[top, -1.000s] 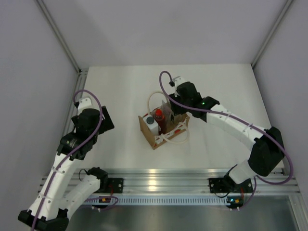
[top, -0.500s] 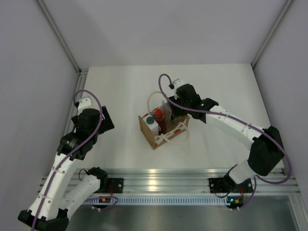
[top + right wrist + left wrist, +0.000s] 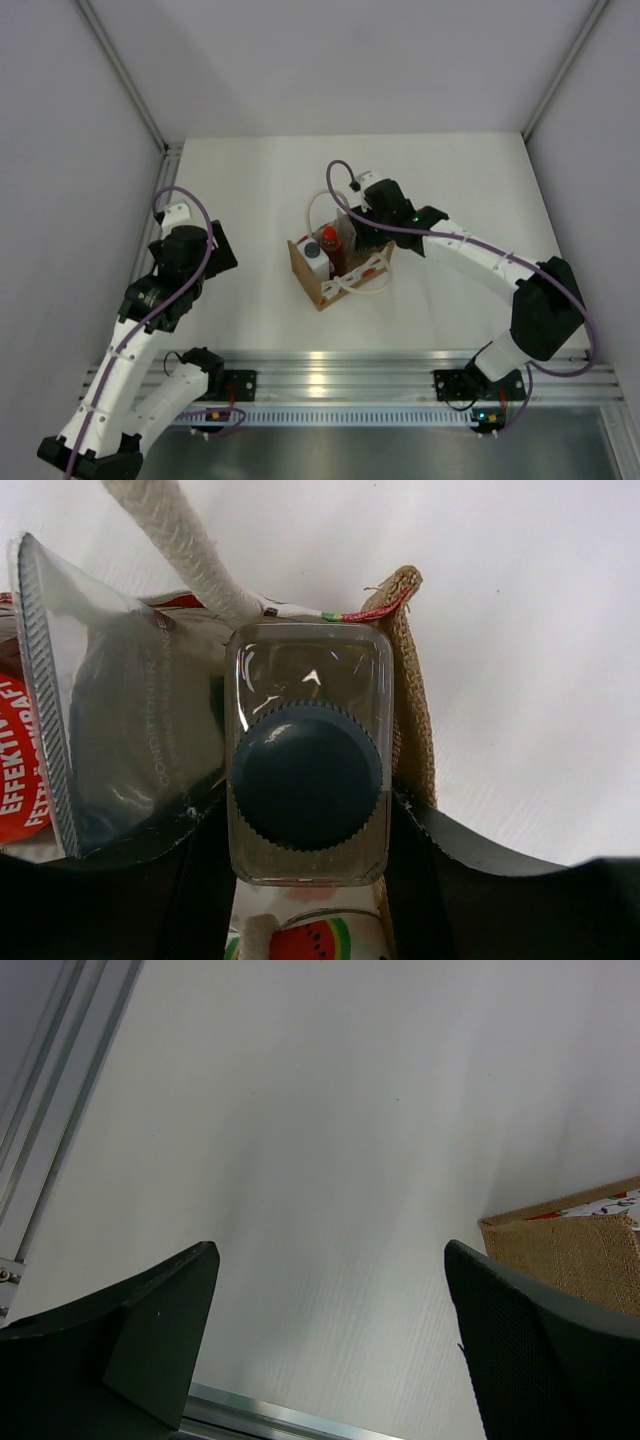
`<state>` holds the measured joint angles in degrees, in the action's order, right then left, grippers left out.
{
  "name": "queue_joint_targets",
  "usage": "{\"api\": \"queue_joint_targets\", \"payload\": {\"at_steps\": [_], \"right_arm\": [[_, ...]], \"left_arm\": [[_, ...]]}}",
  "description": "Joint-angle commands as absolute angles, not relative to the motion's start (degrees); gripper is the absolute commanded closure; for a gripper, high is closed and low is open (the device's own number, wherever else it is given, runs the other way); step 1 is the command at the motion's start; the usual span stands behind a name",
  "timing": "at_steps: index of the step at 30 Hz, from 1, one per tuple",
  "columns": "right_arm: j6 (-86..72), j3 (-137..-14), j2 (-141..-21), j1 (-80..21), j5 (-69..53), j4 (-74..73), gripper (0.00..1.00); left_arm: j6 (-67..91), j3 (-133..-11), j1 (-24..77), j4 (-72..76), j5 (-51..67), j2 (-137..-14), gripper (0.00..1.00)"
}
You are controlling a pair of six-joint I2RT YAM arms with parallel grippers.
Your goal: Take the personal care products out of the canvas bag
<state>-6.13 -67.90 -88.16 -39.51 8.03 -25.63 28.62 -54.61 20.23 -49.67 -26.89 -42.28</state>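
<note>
The canvas bag (image 3: 345, 272) stands mid-table with its rope handles (image 3: 318, 208) loose. In it stand the red bottle (image 3: 330, 240) and the white bottle with grey cap (image 3: 312, 252). My right gripper (image 3: 353, 233) reaches into the bag's far end. In the right wrist view its fingers (image 3: 412, 830) press both sides of the clear bottle with dark cap (image 3: 308, 775), beside the bag wall (image 3: 408, 690). The clear squeeze tube (image 3: 130, 720) and a bit of the red bottle (image 3: 14, 765) lie left of it. My left gripper (image 3: 222, 250) is open and empty, left of the bag.
The left wrist view shows open fingers (image 3: 330, 1345) over the white table, with a bag corner (image 3: 580, 1250) at the right and the aluminium rail (image 3: 40, 1120) at the left. White walls enclose the table.
My right gripper has moved a little left and down into the bag over the clear bottle. The left arm has not moved.
</note>
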Motion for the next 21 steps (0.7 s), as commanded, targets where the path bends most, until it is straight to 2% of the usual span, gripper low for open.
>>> {"api": "queue_joint_targets", "payload": {"at_steps": [1, 14, 16, 18, 19, 20, 21], "right_arm": [[-5.19, -66.62, -89.82, -37.53, 7.39, -22.25, 0.49], [-5.01, -62.76, -91.14, -37.53, 7.47, -11.44, 0.48], [-5.18, -62.14, -91.14, -37.44, 7.65, -10.73, 0.54], [-5.1, -62.05, -91.23, -37.53, 7.91, -10.28, 0.67], [-5.01, -61.96, -90.97, -37.44, 7.82, -10.2, 0.74], [-4.75, -61.88, -90.88, -37.53, 8.0, -10.11, 0.89], [-4.75, -61.7, -90.53, -37.53, 8.17, -9.93, 0.94]], "left_arm": [[29.0, -54.58, 19.95, -47.55, -27.69, -41.92, 0.01], [28.92, -54.58, 19.95, -47.55, -27.77, -41.75, 0.01], [28.92, -54.58, 19.86, -47.55, -27.69, -41.75, 0.01], [28.92, -54.58, 19.95, -47.46, -27.69, -41.75, 0.01], [28.92, -54.58, 19.95, -47.55, -27.6, -41.75, 0.01], [29.0, -54.58, 19.95, -47.55, -27.6, -41.75, 0.01], [29.0, -54.49, 19.95, -47.55, -27.6, -41.75, 0.01]]}}
